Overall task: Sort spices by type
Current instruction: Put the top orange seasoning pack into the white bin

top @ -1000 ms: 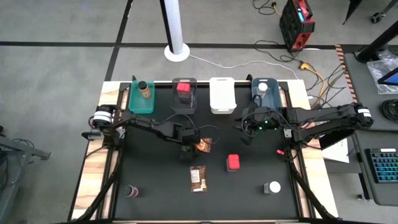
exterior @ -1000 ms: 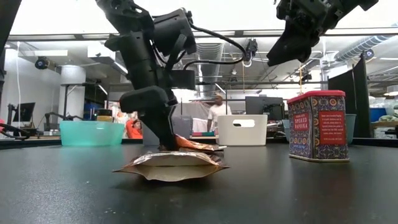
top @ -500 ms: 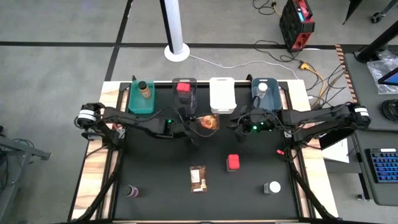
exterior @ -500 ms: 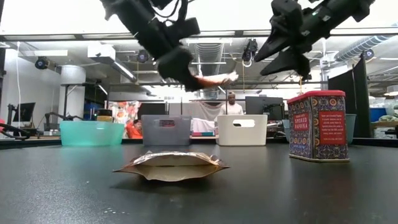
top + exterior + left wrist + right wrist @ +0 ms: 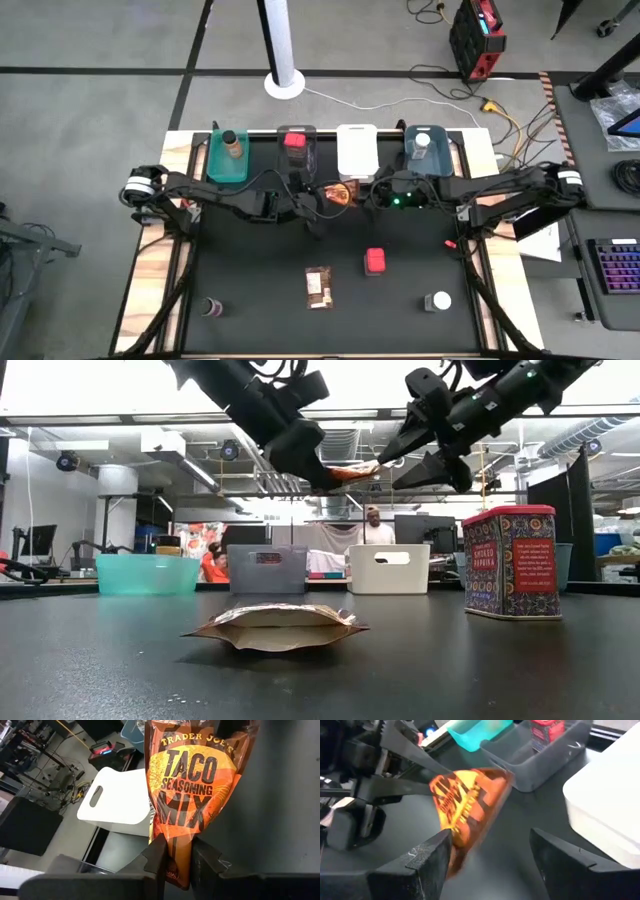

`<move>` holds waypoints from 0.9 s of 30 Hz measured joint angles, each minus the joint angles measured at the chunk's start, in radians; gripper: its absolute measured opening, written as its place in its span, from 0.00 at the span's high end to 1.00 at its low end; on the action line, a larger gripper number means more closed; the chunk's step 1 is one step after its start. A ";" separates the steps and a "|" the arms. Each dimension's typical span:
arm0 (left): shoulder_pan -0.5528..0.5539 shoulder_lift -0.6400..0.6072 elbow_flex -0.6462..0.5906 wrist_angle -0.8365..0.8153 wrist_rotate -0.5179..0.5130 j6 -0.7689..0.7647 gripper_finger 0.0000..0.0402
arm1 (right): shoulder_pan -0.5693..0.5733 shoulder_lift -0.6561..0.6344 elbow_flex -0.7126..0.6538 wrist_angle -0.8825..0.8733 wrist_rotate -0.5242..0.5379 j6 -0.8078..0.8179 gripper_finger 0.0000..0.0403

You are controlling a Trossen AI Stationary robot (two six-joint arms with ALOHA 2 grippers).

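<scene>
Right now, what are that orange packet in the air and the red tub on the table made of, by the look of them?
The orange packet looks like thin glossy plastic or foil film: it creases and shines where the left gripper pinches it. The red tub looks like printed metal, a tin with crisp edges and a rimmed lid, though coated card is possible.

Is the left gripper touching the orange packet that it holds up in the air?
Touching. In the left wrist view the left gripper is shut on the packet, with both fingers pressed against its lower end.

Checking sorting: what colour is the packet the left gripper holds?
Orange packet, dark lettering; left wrist view shows it best.
</scene>
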 joint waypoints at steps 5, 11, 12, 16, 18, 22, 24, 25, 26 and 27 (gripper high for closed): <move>0.000 0.000 0.000 0.011 0.004 0.002 0.88 | 0.000 0.018 0.000 0.059 -0.002 -0.026 0.42; 0.000 0.000 0.001 0.019 0.004 0.004 0.88 | -0.004 0.029 0.003 0.072 -0.004 -0.053 0.60; 0.000 0.000 0.001 0.023 0.005 0.002 0.88 | -0.005 0.029 0.003 0.070 -0.006 -0.059 0.65; 0.000 0.000 0.001 0.029 0.109 -0.002 0.84 | -0.005 0.029 0.003 0.053 -0.010 -0.114 0.89; 0.000 0.000 0.001 0.022 0.172 -0.011 0.79 | -0.005 0.026 0.003 0.042 -0.016 -0.139 0.94; -0.001 0.000 0.003 -0.030 0.203 -0.028 0.66 | -0.005 0.020 0.046 -0.079 -0.023 -0.191 0.97; -0.001 0.000 0.003 -0.060 0.202 -0.045 0.58 | -0.005 0.018 0.074 -0.146 -0.022 -0.227 0.97; 0.000 0.000 0.003 -0.072 0.198 -0.052 0.55 | -0.005 0.018 0.088 -0.174 -0.022 -0.248 0.97; 0.002 0.000 0.003 -0.082 0.194 -0.057 0.51 | -0.005 0.018 0.101 -0.205 -0.024 -0.266 0.97; 0.002 0.000 0.003 -0.093 0.194 -0.059 0.48 | -0.005 0.018 0.116 -0.240 -0.025 -0.283 0.97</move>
